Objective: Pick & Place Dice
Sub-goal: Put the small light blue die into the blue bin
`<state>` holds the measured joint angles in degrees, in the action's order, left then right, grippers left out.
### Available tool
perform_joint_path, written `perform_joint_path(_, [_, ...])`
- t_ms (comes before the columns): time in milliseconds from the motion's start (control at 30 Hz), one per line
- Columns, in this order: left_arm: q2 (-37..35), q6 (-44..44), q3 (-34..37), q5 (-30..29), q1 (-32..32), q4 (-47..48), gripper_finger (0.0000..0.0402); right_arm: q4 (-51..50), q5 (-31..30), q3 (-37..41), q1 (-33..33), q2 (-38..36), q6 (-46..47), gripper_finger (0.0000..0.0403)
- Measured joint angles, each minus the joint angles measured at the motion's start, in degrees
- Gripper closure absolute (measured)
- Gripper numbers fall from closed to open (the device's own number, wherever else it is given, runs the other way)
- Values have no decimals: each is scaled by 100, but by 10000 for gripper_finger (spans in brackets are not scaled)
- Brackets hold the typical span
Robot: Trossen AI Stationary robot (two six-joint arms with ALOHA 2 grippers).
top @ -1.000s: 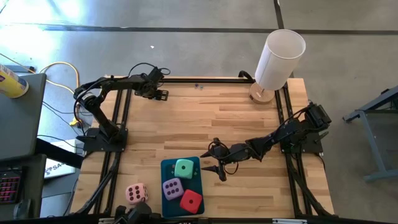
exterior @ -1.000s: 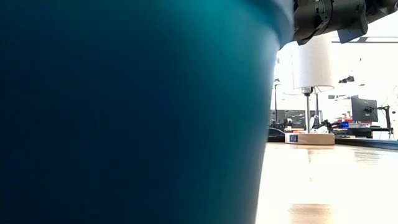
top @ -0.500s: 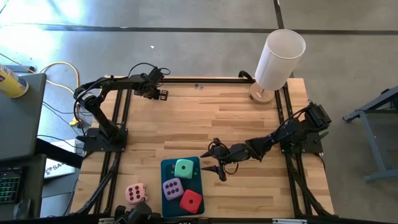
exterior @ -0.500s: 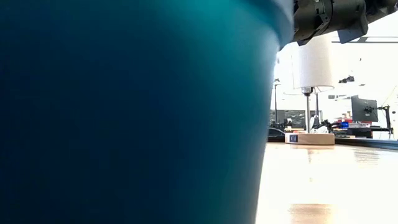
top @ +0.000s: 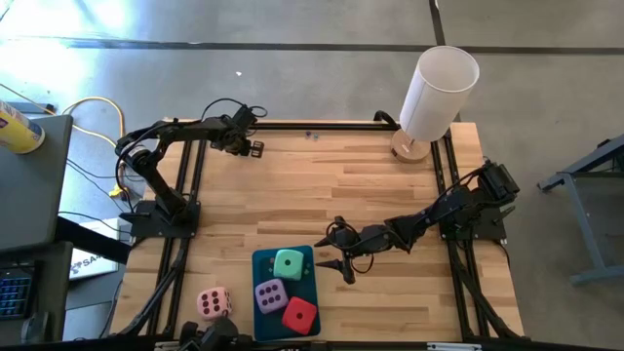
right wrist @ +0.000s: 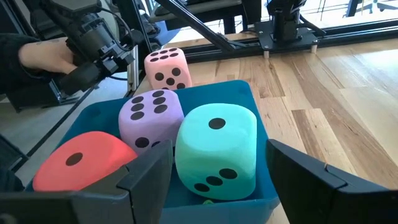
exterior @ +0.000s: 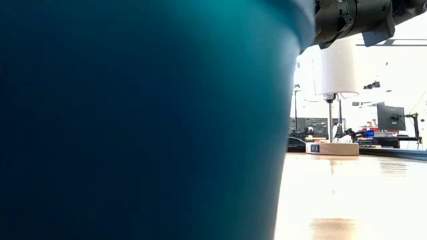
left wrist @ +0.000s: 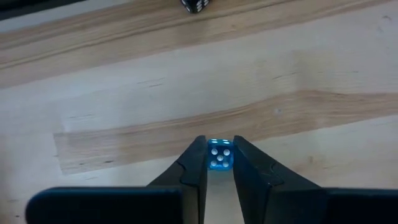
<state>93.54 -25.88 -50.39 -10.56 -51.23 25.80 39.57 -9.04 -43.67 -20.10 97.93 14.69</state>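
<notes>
A teal tray (top: 261,263) near the table's near edge holds three large dice: mint green (top: 289,264), lilac (top: 270,294) and red (top: 299,314). In the right wrist view they show as green (right wrist: 216,152), lilac (right wrist: 151,115) and red (right wrist: 84,163). The pale pink die (top: 213,303) rests on the table left of the tray. My right gripper (top: 334,263) is open at the tray's right edge, its fingers pointing towards the green die. My left gripper (top: 253,148), at the far left of the table, is shut on a small blue die (left wrist: 219,155). My left gripper pinches the small blue die by two opposite faces (left wrist: 219,163) between its fingertips (left wrist: 196,163). Several white pips face the camera. Whether the die rests on the wood or is lifted I cannot tell.
A white lamp (top: 436,90) stands on its wooden base at the far right corner. A small dark die (left wrist: 196,5) lies on the table beyond my left gripper. The tray wall (exterior: 147,120) fills most of the low view. A person's hand (right wrist: 40,57) shows beyond the near edge.
</notes>
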Motion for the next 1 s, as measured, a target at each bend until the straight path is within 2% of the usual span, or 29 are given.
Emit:
perform_joint_path(300, [-7,391,0,17,256,2,354,-4,0,-1,1,0,-1,153])
perform_joint_path(467, [-260,535,0,7,422,78,354,-11,0,-1,0,0,-1,153])
perform_joint_path(600, [-711,670,0,-8,532,306,354,-24,-2,-1,0,0,-1,153])
perform_joint_path(767, [-1426,1135,0,352,835,671,354,-24,-155,-1,0,0,-1,153])
perform_joint_path(1000, [-2589,1650,0,886,1743,1183,354,-29,-153,-1,2,0,27,153])
